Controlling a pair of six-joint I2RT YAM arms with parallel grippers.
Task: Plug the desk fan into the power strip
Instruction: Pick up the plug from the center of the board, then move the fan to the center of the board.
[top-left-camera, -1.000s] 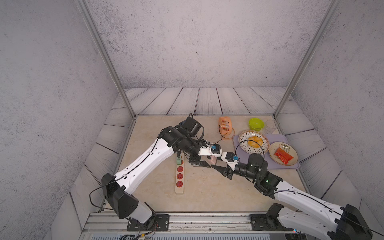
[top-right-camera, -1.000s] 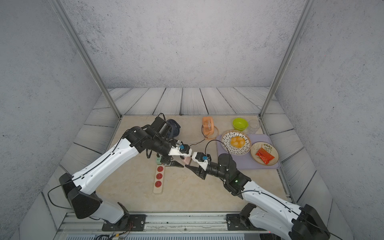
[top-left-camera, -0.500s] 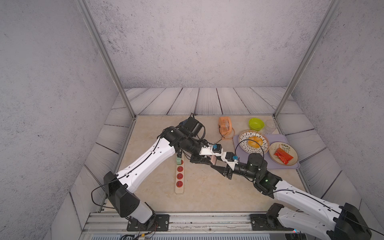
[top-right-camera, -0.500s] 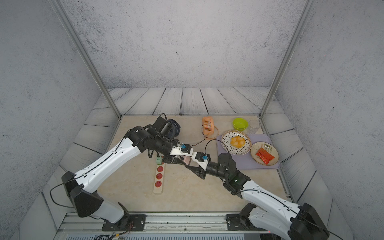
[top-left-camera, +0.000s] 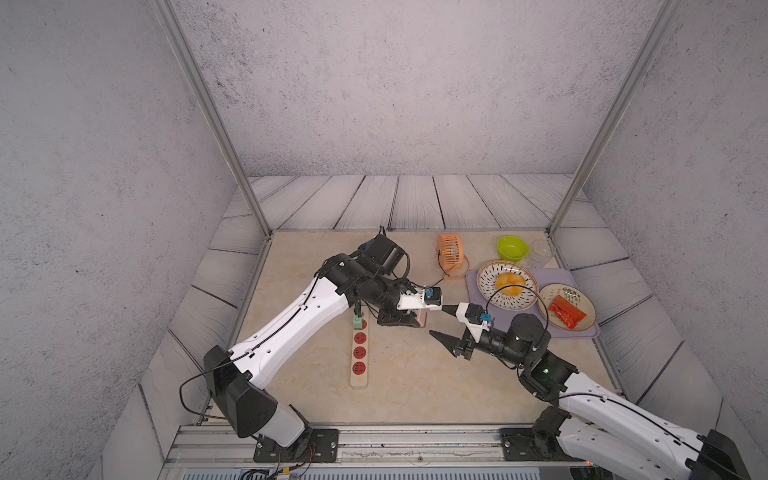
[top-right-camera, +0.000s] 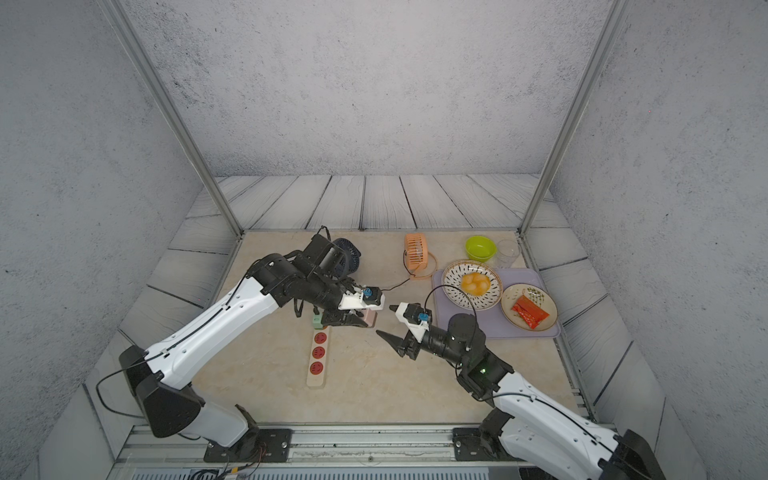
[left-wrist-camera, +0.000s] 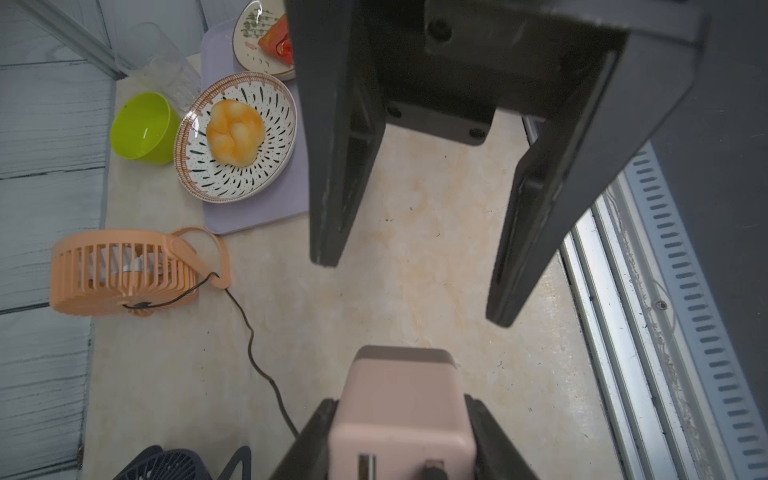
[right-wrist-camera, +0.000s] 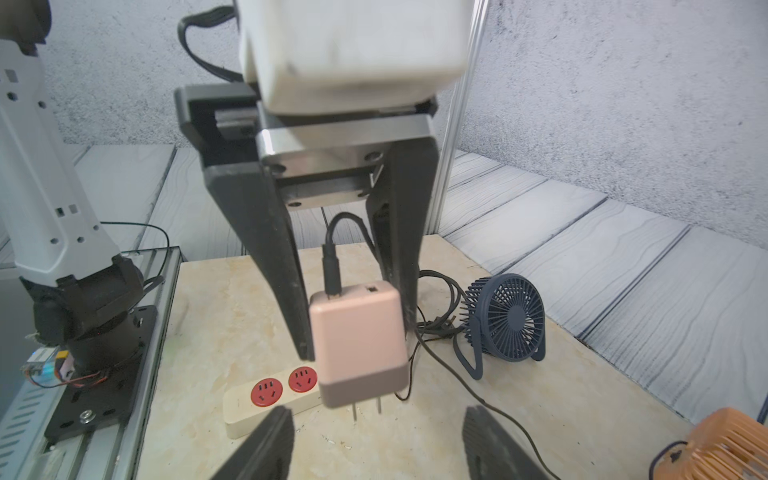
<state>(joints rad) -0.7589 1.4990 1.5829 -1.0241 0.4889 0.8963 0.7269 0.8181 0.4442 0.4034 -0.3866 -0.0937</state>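
left hand (right-wrist-camera: 357, 345) is clamped on the pale pink square wall adapter (left-wrist-camera: 401, 415), one finger on each side. its two metal prongs point down, clear of the table (top-left-camera: 395, 399). a thin black cable (left-wrist-camera: 253, 345) plugs into the adapter's top and runs to the orange grille desk fan (top-left-camera: 450, 248), which stands well beyond both hands.

right hand (top-left-camera: 438, 321) faces the left hand with jaws spread and nothing in them. its tips are just short of the adapter, not touching.

the long cream power strip with round red sockets (top-left-camera: 359, 357) lies flat on the table below the left hand, on the side away from the right hand. the adapter hangs beside the strip, prongs in no socket. a small green block plug (top-left-camera: 356, 322) sits at the strip's far end, under the left wrist.
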